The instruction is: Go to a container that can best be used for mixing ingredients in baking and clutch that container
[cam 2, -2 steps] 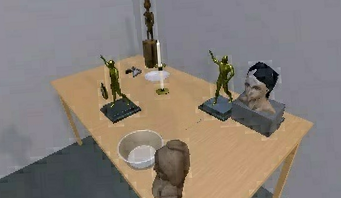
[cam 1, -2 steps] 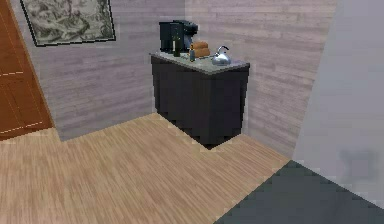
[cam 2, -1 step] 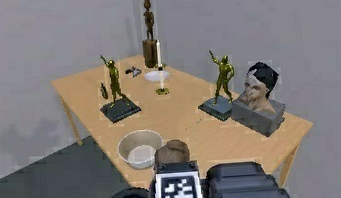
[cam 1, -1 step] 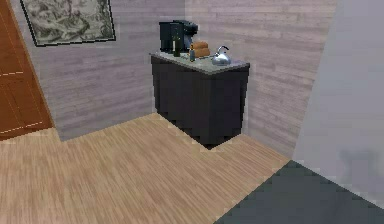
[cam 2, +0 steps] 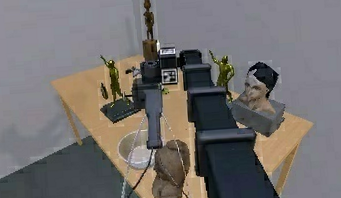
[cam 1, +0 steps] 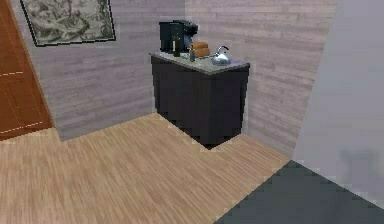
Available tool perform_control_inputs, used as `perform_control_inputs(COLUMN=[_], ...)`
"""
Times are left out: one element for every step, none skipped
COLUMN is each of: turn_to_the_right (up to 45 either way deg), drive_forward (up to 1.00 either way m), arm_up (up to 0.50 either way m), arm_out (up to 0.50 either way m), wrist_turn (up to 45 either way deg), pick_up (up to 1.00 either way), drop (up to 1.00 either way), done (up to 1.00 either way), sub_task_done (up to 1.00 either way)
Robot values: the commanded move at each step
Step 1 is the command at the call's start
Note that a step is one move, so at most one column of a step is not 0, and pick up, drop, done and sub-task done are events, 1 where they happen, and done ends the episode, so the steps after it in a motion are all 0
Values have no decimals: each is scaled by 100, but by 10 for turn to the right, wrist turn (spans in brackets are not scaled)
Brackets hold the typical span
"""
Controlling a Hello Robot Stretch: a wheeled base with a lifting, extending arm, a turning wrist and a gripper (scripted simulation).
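Note:
A clear glass bowl [cam 2: 140,151] stands on the wooden table [cam 2: 83,93] near its front edge. My arm [cam 2: 212,119] reaches out over the table as a dark bar. At its far end are the white marked squares [cam 2: 166,57], and left of them the gripper [cam 2: 157,128] stands close to the bowl. Things lie on the table behind the gripper, so I cannot tell whether it holds anything or touches the bowl.
The table also carries a tall brown figure statue [cam 2: 149,23], two green figurines [cam 2: 110,79] [cam 2: 222,71], a bust [cam 2: 260,96], a brown head-shaped piece [cam 2: 172,172] and a dark flat object [cam 2: 119,111]. Ahead stands a dark cabinet [cam 1: 200,95] bearing a coffee machine [cam 1: 175,38] and a kettle [cam 1: 219,57].

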Motion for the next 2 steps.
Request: perform_control_inputs(turn_to_the_right=[0, 0], drive_forward=[0, 0], arm_up=[0, 0], arm_out=[0, 0], wrist_turn=[450, 450], pick_up=[0, 0], drop=[0, 0], done=[0, 0], sub_task_done=[0, 0])
